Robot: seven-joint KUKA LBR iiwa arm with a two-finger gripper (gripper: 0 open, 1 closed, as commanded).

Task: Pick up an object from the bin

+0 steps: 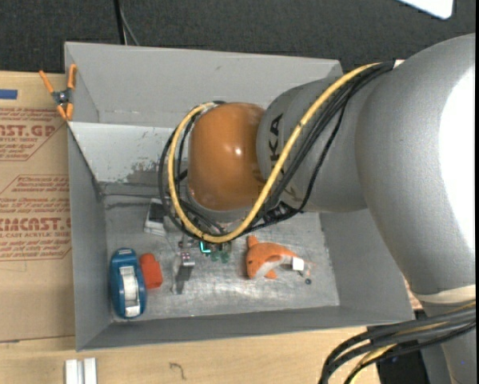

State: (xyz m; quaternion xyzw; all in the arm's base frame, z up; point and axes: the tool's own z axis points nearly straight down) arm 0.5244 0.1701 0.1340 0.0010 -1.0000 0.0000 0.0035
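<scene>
Closest to the lens, the fat grey arm (pixel 431 174): smooth-cast, roped with black and yellow cables, bent in from the right over the grey metal bin (pixel 87 230). Beneath it, the orange wrist cover (pixel 223 158), glossy and egg-domed, aimed straight down, probably to bring the tool square to the floor.

Just beyond the cover's lower edge, toward the near wall, the gripper (pixel 182 269): dark metal, low over scuffed bare floor. Spread or pressed together, impossible to tell; nothing seen caught in it.

Down-left of the cover, just beside the gripper, a stubby red-orange block (pixel 151 270); nearest, so likeliest pick. Farther left, touching the block, a rounded blue-and-white case (pixel 127 283), hard plastic. Down-right of the cover, an orange-and-white lump (pixel 267 260), irregular. At the cover's left flank, a small whitish scrap (pixel 154 218).
</scene>
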